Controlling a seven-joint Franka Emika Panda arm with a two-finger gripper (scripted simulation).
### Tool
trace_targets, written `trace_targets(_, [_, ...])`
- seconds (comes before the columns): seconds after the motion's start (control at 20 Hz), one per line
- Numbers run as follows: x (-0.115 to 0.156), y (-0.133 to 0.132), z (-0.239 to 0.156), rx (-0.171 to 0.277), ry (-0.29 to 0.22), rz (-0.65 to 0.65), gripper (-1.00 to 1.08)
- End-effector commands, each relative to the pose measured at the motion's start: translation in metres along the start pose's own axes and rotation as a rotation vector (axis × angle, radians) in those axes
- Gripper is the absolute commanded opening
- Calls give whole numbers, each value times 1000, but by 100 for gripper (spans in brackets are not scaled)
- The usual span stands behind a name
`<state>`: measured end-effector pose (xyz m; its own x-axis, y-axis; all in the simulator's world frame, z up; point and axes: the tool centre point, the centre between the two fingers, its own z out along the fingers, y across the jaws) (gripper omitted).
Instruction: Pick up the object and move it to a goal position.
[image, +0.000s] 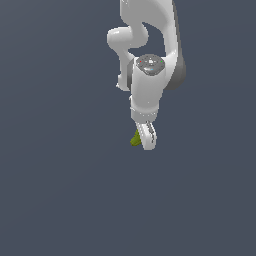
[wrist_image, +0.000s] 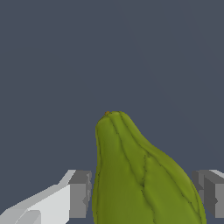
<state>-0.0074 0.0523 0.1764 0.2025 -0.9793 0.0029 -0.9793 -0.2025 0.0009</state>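
Straddling the object (wrist_image: 140, 175), the gripper (wrist_image: 142, 192) had a finger (wrist_image: 78, 192) at either flank, so that the ridged green body filled the gap. In the wrist view one finger appeared to touch the skin, while the other stood just beside it with a sliver of floor showing; whether the jaws gripped it I cannot tell. In the exterior view the object (image: 135, 138) showed just below the frame's centre, peeping out on the left of the gripper (image: 145, 141), probably because the arm (image: 148, 60) covered the rest. No goal marker showed.
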Motion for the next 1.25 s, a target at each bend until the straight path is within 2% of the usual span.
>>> trace_targets(0.0, [-6, -13, -24, 1, 0, 0, -100])
trace_targets(0.55, [-28, -57, -96, 1, -2, -1, -100])
trace_targets(1.2, [-35, -73, -121, 1, -3, -1, -100])
